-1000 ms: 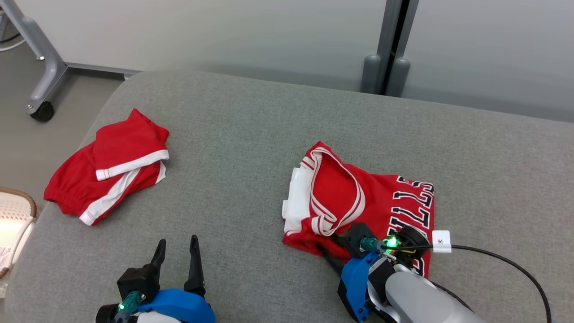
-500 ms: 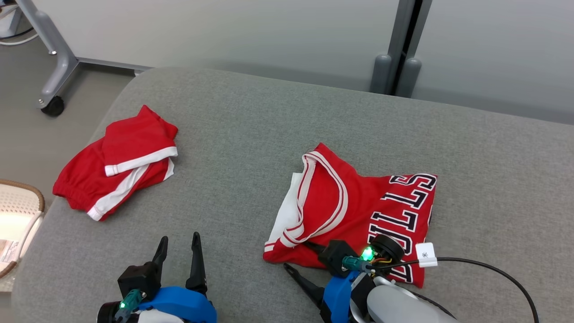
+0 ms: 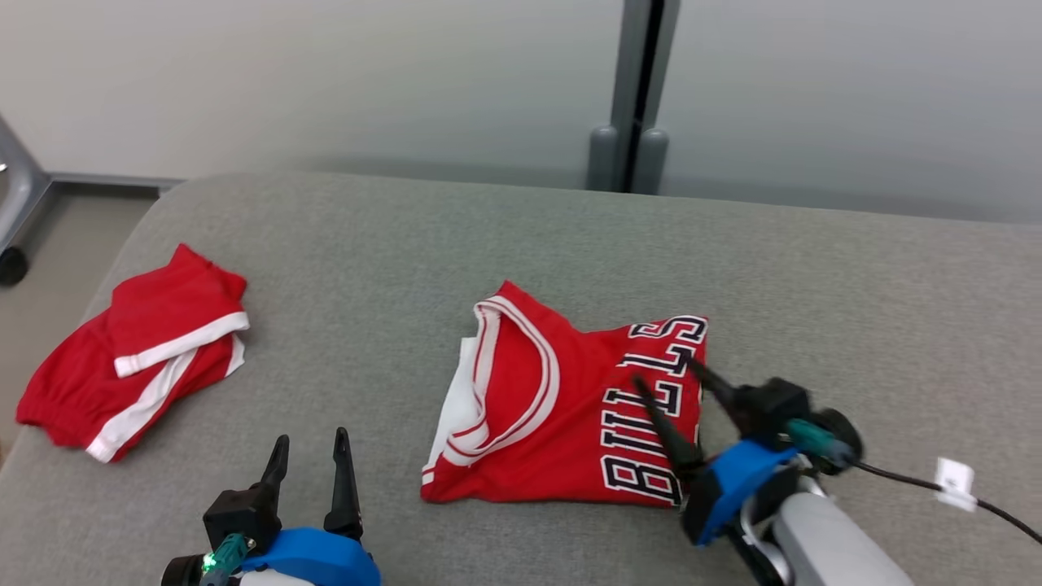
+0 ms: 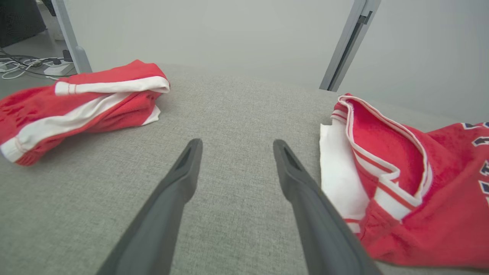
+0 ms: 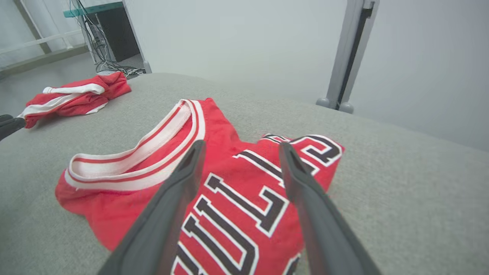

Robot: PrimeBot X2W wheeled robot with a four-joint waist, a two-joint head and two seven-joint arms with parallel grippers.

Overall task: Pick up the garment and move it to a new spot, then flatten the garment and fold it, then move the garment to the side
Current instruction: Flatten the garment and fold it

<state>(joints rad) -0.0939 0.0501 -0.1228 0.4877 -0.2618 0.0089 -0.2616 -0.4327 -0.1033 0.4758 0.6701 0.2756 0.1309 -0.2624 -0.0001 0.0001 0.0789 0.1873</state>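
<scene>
Lying folded, the red black-lettered jersey rests ungripped; left pincer and right pincer gape.

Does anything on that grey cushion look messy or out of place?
Slightly. The folded red jersey is not neat: a white layer sticks out past its left edge, beside the neckline. The red shorts lie bunched near the cushion's left edge.

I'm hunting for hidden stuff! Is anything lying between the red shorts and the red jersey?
No. In the head view, bare grey cushion separates the shorts and the jersey.
</scene>
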